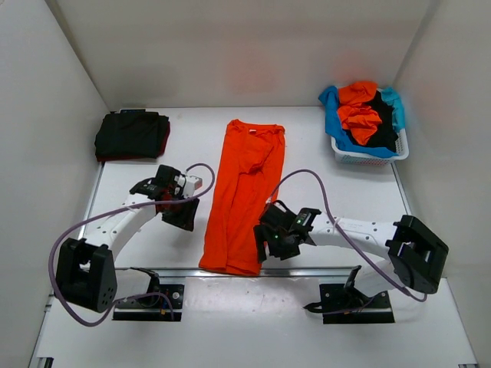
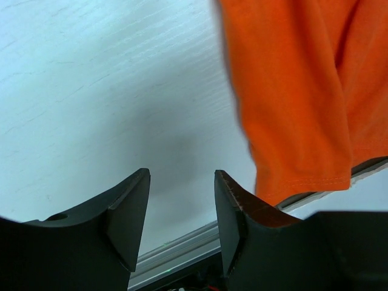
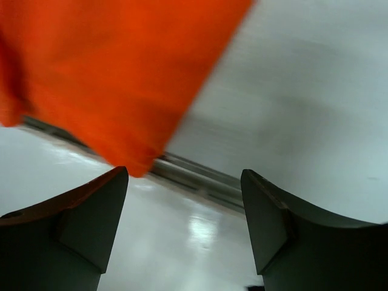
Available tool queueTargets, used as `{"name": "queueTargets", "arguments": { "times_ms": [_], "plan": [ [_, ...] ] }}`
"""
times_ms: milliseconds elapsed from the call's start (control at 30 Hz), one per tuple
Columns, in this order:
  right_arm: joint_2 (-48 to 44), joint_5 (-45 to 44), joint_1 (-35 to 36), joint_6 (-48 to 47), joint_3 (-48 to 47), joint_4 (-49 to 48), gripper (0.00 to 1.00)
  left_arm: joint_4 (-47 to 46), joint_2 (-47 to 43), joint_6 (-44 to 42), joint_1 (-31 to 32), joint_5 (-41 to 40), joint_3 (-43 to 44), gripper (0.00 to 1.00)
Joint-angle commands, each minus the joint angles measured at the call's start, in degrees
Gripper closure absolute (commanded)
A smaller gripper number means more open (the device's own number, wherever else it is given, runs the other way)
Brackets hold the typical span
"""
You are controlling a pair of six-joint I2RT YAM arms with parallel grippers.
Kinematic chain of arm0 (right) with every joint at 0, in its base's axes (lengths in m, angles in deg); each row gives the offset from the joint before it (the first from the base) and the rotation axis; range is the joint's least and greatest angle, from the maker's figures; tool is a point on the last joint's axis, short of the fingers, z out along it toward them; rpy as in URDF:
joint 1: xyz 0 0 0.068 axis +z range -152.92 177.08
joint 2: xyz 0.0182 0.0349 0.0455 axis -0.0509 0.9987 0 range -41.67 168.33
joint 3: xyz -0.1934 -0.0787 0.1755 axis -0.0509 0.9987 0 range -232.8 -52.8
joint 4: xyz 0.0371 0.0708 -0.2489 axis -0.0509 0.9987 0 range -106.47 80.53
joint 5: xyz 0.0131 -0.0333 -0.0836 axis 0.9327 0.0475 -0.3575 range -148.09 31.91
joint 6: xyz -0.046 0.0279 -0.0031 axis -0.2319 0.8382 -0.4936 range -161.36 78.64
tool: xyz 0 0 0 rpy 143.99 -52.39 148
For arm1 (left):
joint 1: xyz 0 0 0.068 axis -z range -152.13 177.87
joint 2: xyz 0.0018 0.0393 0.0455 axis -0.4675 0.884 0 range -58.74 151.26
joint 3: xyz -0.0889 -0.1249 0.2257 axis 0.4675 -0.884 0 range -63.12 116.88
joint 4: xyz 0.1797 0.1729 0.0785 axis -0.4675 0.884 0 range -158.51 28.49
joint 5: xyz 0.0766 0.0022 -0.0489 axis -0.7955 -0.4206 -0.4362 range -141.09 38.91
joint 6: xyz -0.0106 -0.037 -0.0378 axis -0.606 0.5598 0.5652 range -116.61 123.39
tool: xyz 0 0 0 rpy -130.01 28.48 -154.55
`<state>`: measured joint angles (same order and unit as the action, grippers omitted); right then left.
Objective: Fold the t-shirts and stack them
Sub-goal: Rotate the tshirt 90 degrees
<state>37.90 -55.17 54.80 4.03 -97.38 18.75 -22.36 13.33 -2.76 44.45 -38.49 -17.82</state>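
A bright orange t-shirt (image 1: 242, 195) lies in the middle of the table, folded lengthwise into a long strip, collar at the far end. Its near hem shows in the left wrist view (image 2: 297, 91) and the right wrist view (image 3: 109, 73). My left gripper (image 1: 182, 215) (image 2: 182, 206) hovers just left of the strip, open, with only bare table between its fingers. My right gripper (image 1: 268, 239) (image 3: 185, 212) stands at the strip's near right edge, open wide and holding nothing. A folded black t-shirt (image 1: 132, 134) rests on a dark red one at the back left.
A white lattice basket (image 1: 368, 156) at the back right holds orange, black and light blue shirts in a heap. A metal rail (image 1: 230, 274) (image 2: 182, 242) (image 3: 194, 179) runs along the table's near edge under the shirt's hem. White walls enclose the left, back and right.
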Motion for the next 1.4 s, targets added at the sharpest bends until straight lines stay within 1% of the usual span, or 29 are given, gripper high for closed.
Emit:
{"name": "queueTargets", "arguments": {
  "times_ms": [0,100,233,267,367,500,567,633,667,700,767,833,967,1100,1133,1167,1200,1233,1300,1367],
  "plan": [
    [0.32,1.74,1.79,12.77,-0.33,-8.59,0.28,-1.33,-0.53,2.55,2.49,0.06,-0.39,0.42],
    [1.02,1.22,2.93,16.12,0.28,-12.63,0.28,-1.24,-1.75,2.29,4.51,-0.03,-0.74,0.42],
    [4.71,1.56,2.49,21.04,0.54,-7.98,0.30,-1.41,-3.60,2.64,6.45,-0.21,-1.09,0.41],
    [5.15,1.83,2.75,20.80,0.81,-7.89,0.29,-1.41,-3.43,2.29,6.62,-0.03,-0.92,0.41],
    [7.60,0.34,3.37,20.01,-2.78,-5.79,0.32,-1.85,-4.48,3.07,7.50,-0.56,-1.62,0.39],
    [15.24,1.13,4.77,17.82,-9.20,-0.95,0.36,-1.77,-5.28,2.90,7.77,-0.73,-1.53,0.40],
    [17.46,1.74,5.39,18.51,-9.83,-0.42,0.49,-1.77,-5.28,3.07,7.68,-0.47,-1.62,0.39],
    [17.20,2.70,4.87,19.82,-7.73,-0.15,0.78,-1.94,-5.71,3.16,7.85,-0.91,-1.62,0.39],
    [15.89,2.62,4.69,20.35,-6.76,-0.24,0.97,-2.20,-5.63,2.99,7.77,-0.65,-2.23,0.39],
    [14.57,2.27,3.91,20.97,-4.75,-1.20,1.00,-1.94,-5.80,2.90,7.77,-0.65,-1.62,0.39],
    [9.84,1.13,1.97,21.24,-1.75,-2.08,1.00,-2.12,-5.63,2.81,7.59,-0.65,-1.70,0.39],
    [6.58,0.78,-1.36,20.27,1.76,-0.87,1.00,-1.94,-5.19,2.72,7.60,-0.21,-1.62,0.39],
    [-0.71,-0.72,-7.69,16.50,5.72,-0.24,1.00,-1.77,-3.53,1.94,8.73,0.76,-1.27,0.39],
    [-4.94,-0.90,-11.12,13.69,8.54,0.29,1.00,-2.29,-1.85,2.37,10.40,1.02,-0.48,0.39],
    [-6.60,-0.64,-11.13,12.63,9.85,-0.85,0.97,-2.12,-1.41,2.20,11.01,1.37,-0.13,0.39],
    [-7.23,1.02,-10.87,11.84,10.82,-2.86,0.91,-2.47,-1.24,2.02,11.80,1.55,0.05,0.39],
    [-8.63,1.12,-11.04,11.74,11.96,-3.84,0.74,-2.47,-0.71,2.28,12.25,1.46,0.58,0.39],
    [-10.03,1.13,-10.43,11.31,12.14,-4.02,0.62,-2.64,-0.27,2.29,12.51,1.98,0.84,0.39],
    [-12.14,0.51,-9.64,10.17,11.36,-2.19,0.56,-2.74,0.52,2.46,12.69,1.82,1.72,0.39],
    [-14.35,-1.59,-9.38,9.03,9.61,-0.08,0.55,-2.99,0.79,3.25,11.82,3.74,2.25,0.39]
  ]
}}
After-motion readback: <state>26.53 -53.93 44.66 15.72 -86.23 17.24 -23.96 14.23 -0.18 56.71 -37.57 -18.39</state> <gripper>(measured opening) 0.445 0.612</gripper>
